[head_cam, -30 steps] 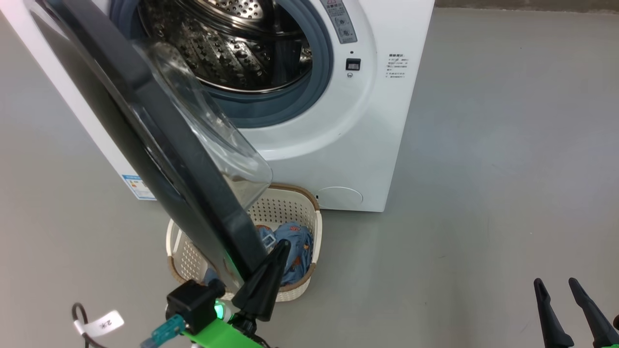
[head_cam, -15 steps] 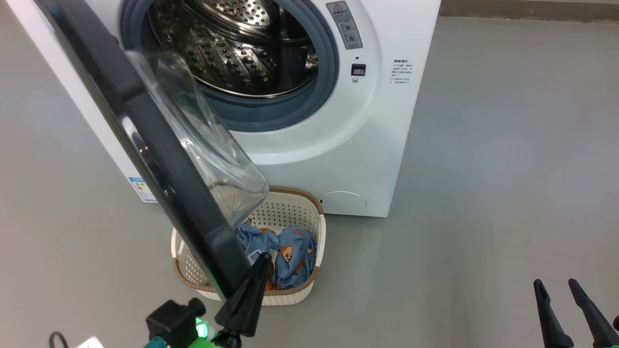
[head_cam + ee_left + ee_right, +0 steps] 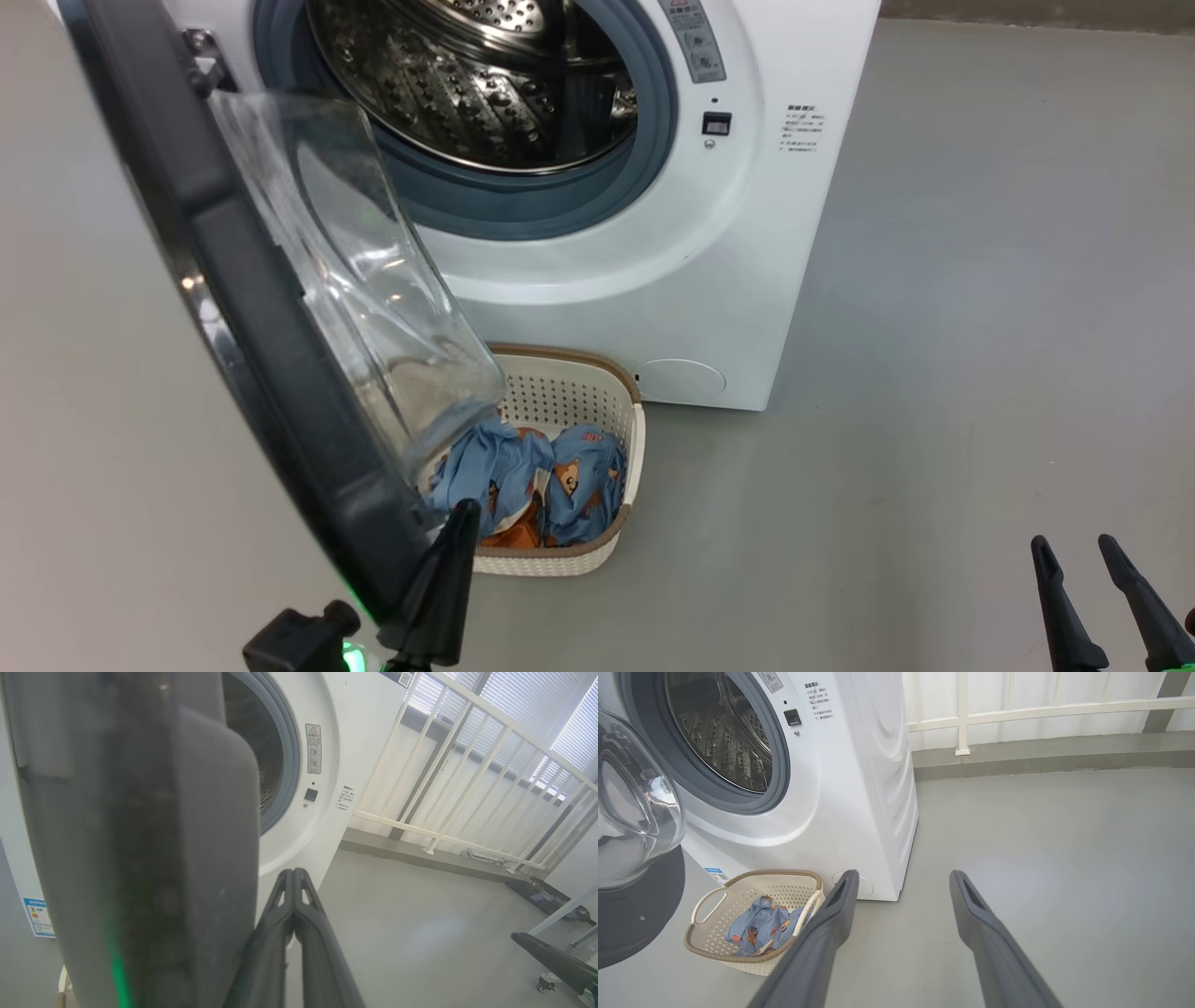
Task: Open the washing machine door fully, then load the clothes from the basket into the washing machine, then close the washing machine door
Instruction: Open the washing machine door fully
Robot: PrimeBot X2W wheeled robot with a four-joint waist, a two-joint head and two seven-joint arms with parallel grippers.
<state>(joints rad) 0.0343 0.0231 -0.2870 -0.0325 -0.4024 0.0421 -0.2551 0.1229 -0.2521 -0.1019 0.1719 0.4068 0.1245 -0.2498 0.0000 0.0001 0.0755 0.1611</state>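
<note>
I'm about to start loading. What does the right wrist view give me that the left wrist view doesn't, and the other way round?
Right wrist view: the clothes lying in the basket, the clear porthole bowl, and the right gripper with its fingers standing open.
Left wrist view: the shut left gripper close beside the dark rim of the washing machine door, plus window blinds.
Both: the washing machine with its drum mouth exposed, the white railing and grey floor.
</note>
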